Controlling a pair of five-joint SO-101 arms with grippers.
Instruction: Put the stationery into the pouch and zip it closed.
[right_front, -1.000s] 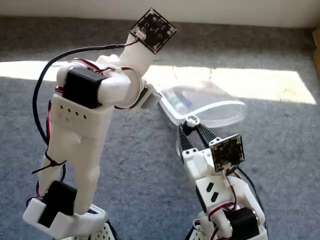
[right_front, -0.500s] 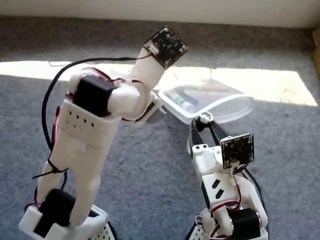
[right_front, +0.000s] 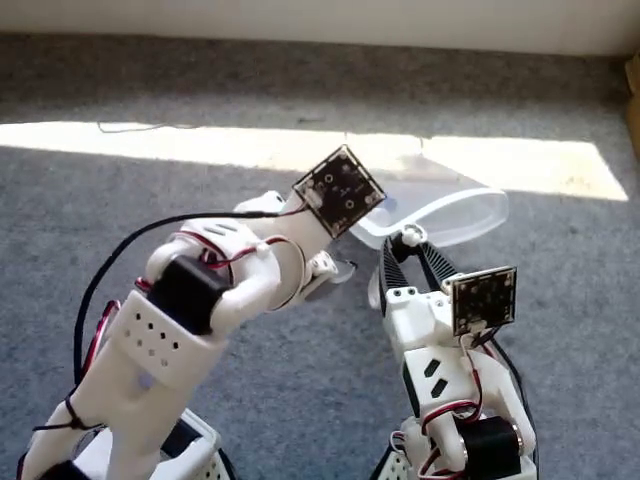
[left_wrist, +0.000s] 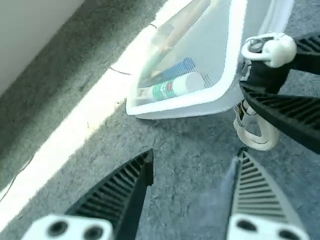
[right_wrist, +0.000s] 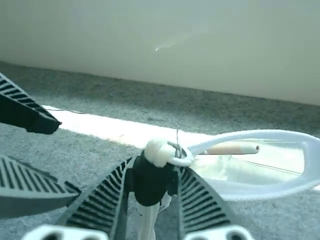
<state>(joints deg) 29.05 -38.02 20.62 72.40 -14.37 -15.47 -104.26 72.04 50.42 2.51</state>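
Surface: grey carpet, crossed by a sunlit band.
Pouch: clear, soft and floppy, probably light; lies open in the sun.
Stationery: already inside.
Zip pull: the best hold; right tool pinches it.
Left tool: wide, empty, near the pouch's corner.

White printed arms with black motors, ribbed black jaws, red-and-black cables

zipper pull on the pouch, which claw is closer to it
Right. The right claw is shut on the zipper pull; the left claw sits open a little off it, short of the pouch.
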